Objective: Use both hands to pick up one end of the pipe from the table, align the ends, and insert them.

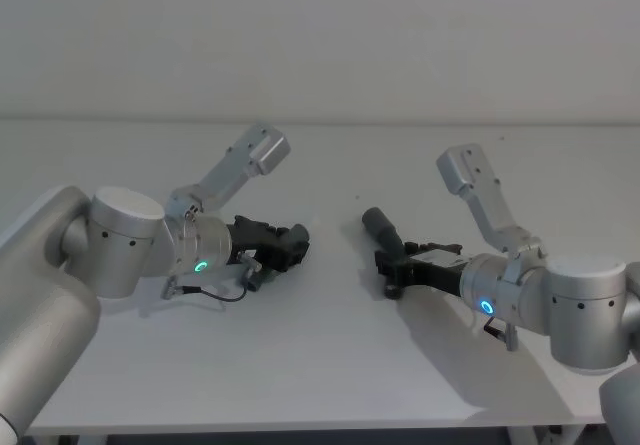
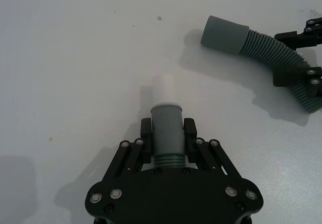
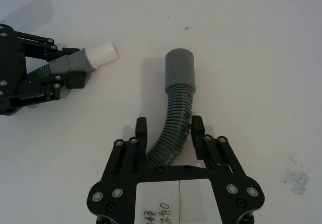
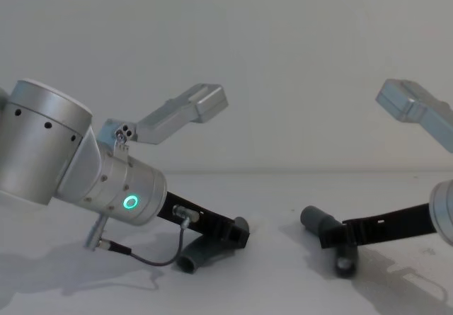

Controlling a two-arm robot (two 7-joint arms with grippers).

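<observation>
The pipe is in two grey ribbed pieces on the white table point(image 1: 330, 365). My left gripper point(image 2: 167, 127) is shut on the smooth cuff of the narrower piece point(image 2: 166, 128). Its pale tip point(image 2: 163, 85) sticks out past the fingers and points across the table toward the other piece. My right gripper point(image 3: 169, 131) is open and straddles the ribbed part of the second piece point(image 3: 173, 128). One finger point(image 3: 197, 131) is against the hose, and a gap shows at the other. That piece's wider collar point(image 3: 180, 68) lies ahead of the fingers. In the head view the left gripper point(image 1: 292, 245) and right gripper point(image 1: 392, 265) face each other.
A bare strip of table about a gripper-length wide separates the two pieces. A thin black cable point(image 4: 152, 258) loops under the left wrist. There are small dark specks on the table point(image 3: 297, 181) beside the right gripper. A plain wall stands behind the table.
</observation>
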